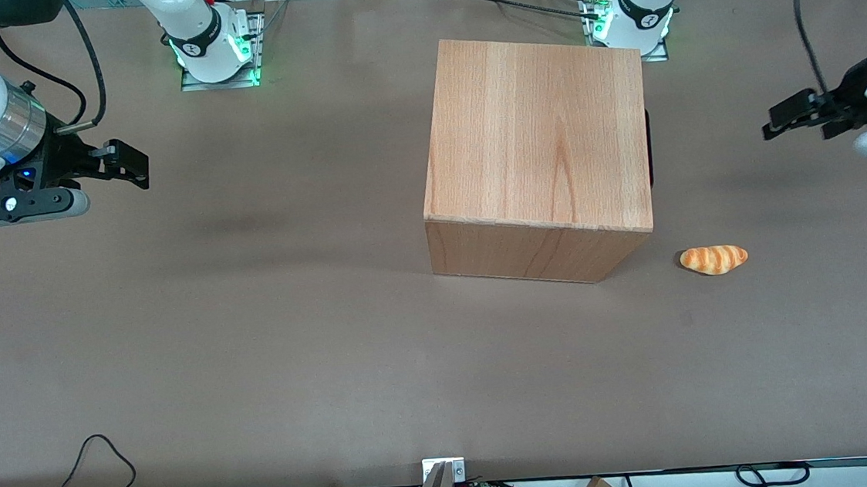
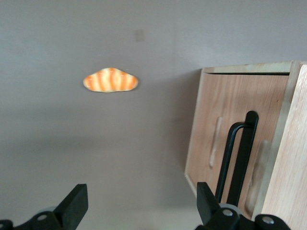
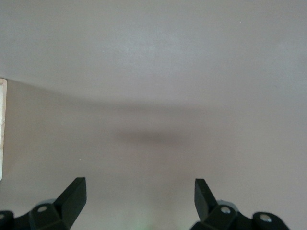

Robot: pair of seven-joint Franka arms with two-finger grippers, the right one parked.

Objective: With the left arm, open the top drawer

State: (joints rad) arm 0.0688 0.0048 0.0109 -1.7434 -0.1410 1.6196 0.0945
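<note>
Nearest the front camera, a toy croissant (image 1: 714,259) lies on the brown table (image 1: 254,327), just beside the wooden cabinet (image 1: 537,135). Farther back, toward the working arm's end, the left gripper (image 1: 780,119) hovers with fingers (image 2: 74,203) spread wide, holding nothing, well apart from the cabinet. Top drawer (image 2: 230,143) looks closed, its black handle (image 2: 240,158) facing the gripper.

Gripper (image 1: 772,124) up off table (image 1: 256,350), fingers wide apart, well away from cabinet (image 1: 541,134). Bare table between. Bread roll (image 1: 714,259) lying nearby, nearer the front camera.
</note>
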